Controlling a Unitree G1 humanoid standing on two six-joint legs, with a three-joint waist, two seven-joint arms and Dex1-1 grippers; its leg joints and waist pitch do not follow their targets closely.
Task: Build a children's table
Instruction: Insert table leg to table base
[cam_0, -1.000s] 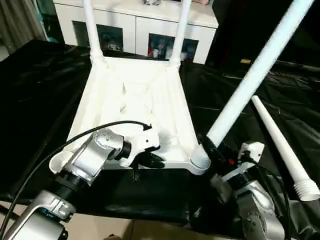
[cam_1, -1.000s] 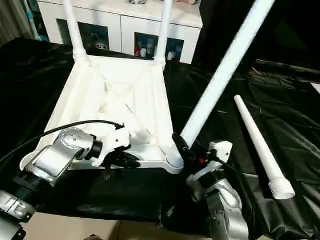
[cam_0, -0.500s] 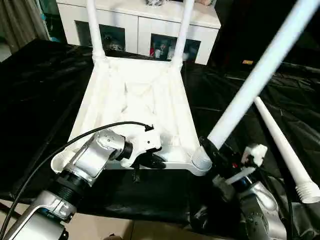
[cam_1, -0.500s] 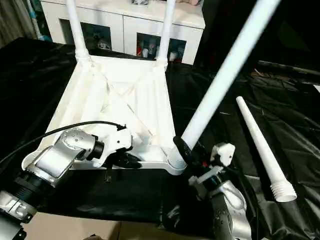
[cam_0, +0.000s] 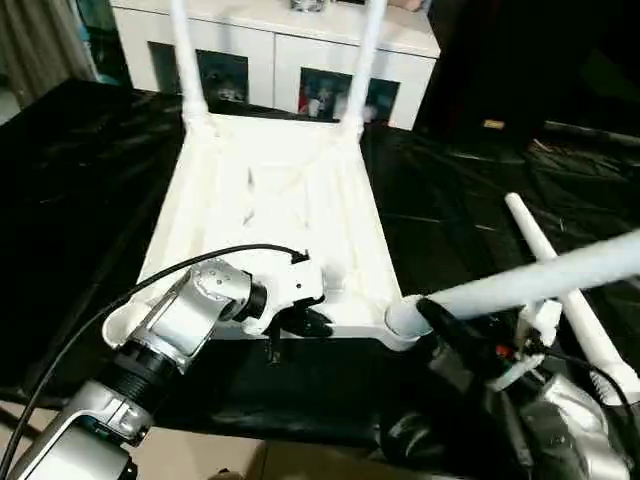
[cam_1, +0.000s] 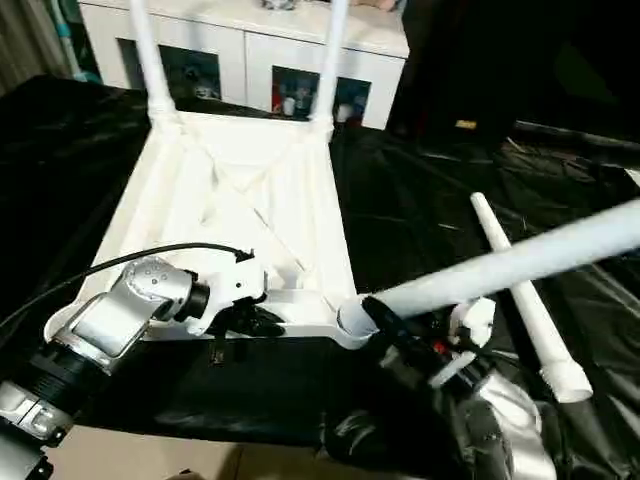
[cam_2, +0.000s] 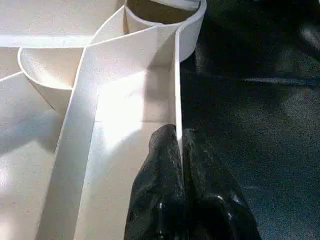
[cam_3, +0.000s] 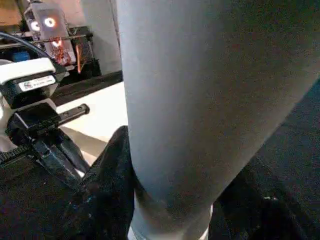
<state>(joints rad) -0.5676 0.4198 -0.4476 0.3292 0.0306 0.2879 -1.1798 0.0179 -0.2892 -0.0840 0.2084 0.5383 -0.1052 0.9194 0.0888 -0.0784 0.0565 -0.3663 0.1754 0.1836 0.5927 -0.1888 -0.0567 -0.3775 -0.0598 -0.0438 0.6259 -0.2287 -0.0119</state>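
The white table top (cam_0: 280, 200) lies upside down on black sheeting, ribs up. Two legs (cam_0: 183, 50) (cam_0: 365, 50) stand in its far corner sockets. My left gripper (cam_0: 300, 322) is shut on the top's thin near rim wall (cam_2: 176, 90), one finger on each side. My right gripper (cam_0: 450, 330) is shut on a third leg (cam_0: 540, 280), close to its thick end. That end rests at the near right corner socket (cam_0: 400, 322), and the leg slants low toward the right. The white leg (cam_3: 200, 100) shows between my right fingers (cam_3: 107, 190). A fourth leg (cam_1: 500, 245) lies loose on the sheeting to the right.
A white cabinet (cam_0: 270, 60) with glass doors stands behind the table top. Black sheeting (cam_0: 80, 170) covers the work surface on both sides. The near left corner socket (cam_0: 120, 320) holds no leg. A black cable (cam_0: 150, 280) runs along my left forearm.
The leg in my right gripper has swung down from a steep upward tilt to a low slant toward the right, its thick end staying by the near right socket. My left gripper holds still.
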